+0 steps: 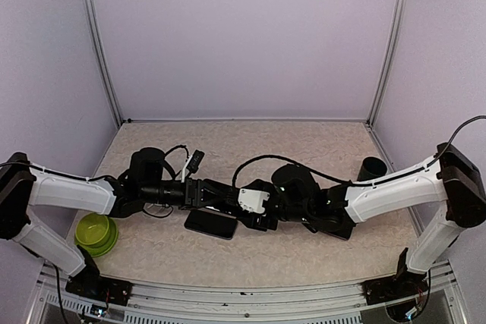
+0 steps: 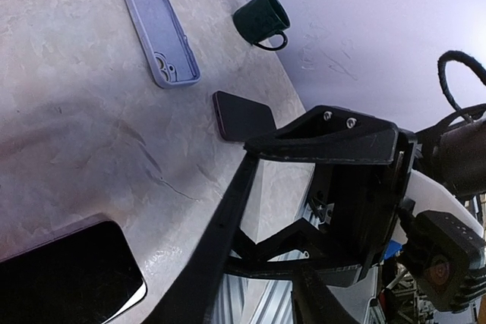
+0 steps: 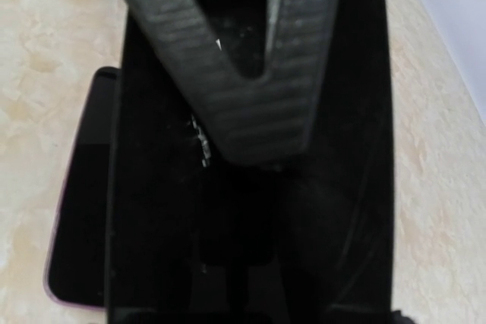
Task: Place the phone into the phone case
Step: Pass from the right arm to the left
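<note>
A black phone [image 1: 209, 223] lies flat on the table in front of both grippers. It fills the lower left corner of the left wrist view [image 2: 68, 278], and its purple-rimmed edge [image 3: 76, 225] shows in the right wrist view. The lavender phone case [image 2: 161, 34] lies open side up farther off; the right arm hides it from above. A second dark phone [image 2: 243, 115] rests on the table near the case. My left gripper [image 1: 228, 196] [image 2: 258, 233] hovers at the phone's far edge, jaws partly apart and empty. My right gripper [image 1: 258, 216] meets it from the right, its jaws lost in black.
A green bowl [image 1: 96, 233] sits at the near left beside the left arm. At the far right stands a dark green mug [image 1: 371, 167] [image 2: 262, 19], close to the case. A broad black slab [image 3: 250, 187] fills the right wrist view.
</note>
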You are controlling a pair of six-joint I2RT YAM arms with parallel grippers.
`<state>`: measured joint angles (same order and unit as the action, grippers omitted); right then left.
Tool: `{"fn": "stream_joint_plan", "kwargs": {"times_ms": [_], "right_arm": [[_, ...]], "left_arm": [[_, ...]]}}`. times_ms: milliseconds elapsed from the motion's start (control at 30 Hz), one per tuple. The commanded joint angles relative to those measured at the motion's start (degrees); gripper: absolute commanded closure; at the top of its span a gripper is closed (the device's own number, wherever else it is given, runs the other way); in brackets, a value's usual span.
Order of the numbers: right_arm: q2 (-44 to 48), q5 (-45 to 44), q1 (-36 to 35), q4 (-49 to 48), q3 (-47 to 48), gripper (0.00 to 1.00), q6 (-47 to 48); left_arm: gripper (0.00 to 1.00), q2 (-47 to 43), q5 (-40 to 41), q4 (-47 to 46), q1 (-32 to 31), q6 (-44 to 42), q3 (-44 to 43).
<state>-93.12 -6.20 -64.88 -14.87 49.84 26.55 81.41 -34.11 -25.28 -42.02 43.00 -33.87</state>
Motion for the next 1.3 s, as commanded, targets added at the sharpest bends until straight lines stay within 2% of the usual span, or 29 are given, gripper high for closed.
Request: {"fn": "stream_joint_plan", "kwargs": {"times_ms": [0,433,633,800,1100,1267], "right_arm": [[2.5,-0.2,-0.7,-1.6,-0.8,0.39,0.7],[2.8,-0.9,-0.7,-1.0,-0.9,0.36,1.6],[3.0,-2.8,-0.7,-0.9,-1.1,0.27,2.2],[4.8,-5.2,-0.4,-2.5,-2.5,0.11,2.7],[8.6,-12.1,2.8,-7.2,-5.3,0.01,-1.1],[7.8,-18.5,4.4,-9.6,-5.7,0.00,-5.8]], "left_arm": [[0.64,0.4,-1.1,-2.5,0.1,0.1,0.2],[1.00,0.7,-1.6,-5.1,0.1,0.8,1.8],[1.00,0.7,-1.4,-6.0,-0.3,0.4,2.0],[1.00,0.1,-0.5,-4.8,-0.7,-1.7,1.6],[1.00,-1.3,1.7,-3.9,-1.5,-1.8,1.2],[1.00,-1.9,3.6,-2.1,-2.0,-2.3,0.1]]}}
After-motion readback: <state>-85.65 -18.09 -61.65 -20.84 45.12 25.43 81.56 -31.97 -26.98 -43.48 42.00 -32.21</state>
